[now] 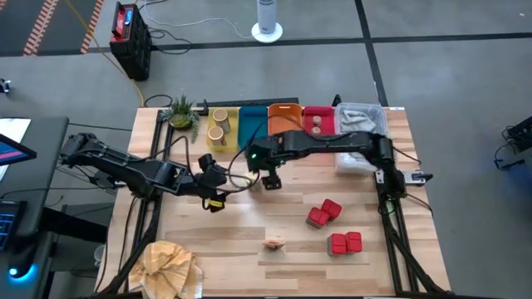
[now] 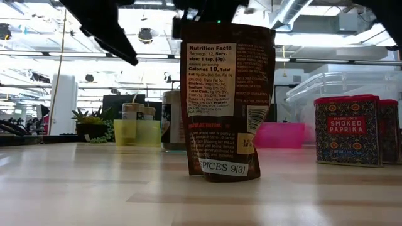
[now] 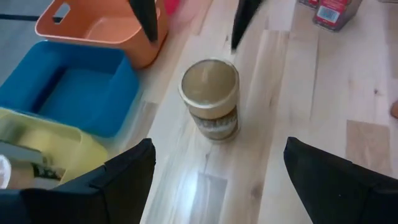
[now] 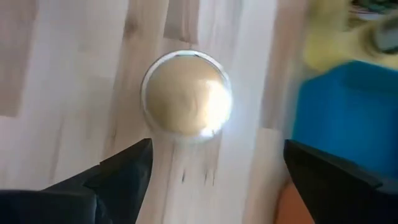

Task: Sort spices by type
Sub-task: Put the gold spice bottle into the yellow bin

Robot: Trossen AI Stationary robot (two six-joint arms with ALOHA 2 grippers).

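Black fingers of the right gripper (image 1: 271, 179) stand wide apart w/ nothing between them, hanging right above a pale round tub (image 4: 186, 93) that sits upright on the wood table (image 1: 249, 232). In the left wrist view the same tub (image 3: 210, 96) shows free of both finger tips above it, just beside the orange tray (image 3: 102, 28) and blue tray (image 3: 68, 84). Left gripper (image 1: 214, 198) is also spread open and empty, well above the table just left of the tub, pointing at it.

Trays line the far edge: yellow tray (image 1: 223, 129) w/ two more yellow-topped tubs (image 1: 218, 124) inside, then blue tray (image 1: 252, 124), orange tray (image 1: 283, 116), red tray (image 1: 317, 121) w/ tiny jars in it, can't tell how many. Clear bin (image 1: 359, 120) sits at the far right end.

Red packs (image 1: 324, 213) lie in a pair near mid-table, a second pair (image 1: 344, 242) closer to the front. Dark packet (image 1: 274, 243) stands at the front, well apart from the grippers; low view shows it upright (image 2: 227, 100). Tan cloth (image 1: 170, 264) is bunched at the front left corner; a small plant (image 1: 181, 112) sits by the yellow tray.
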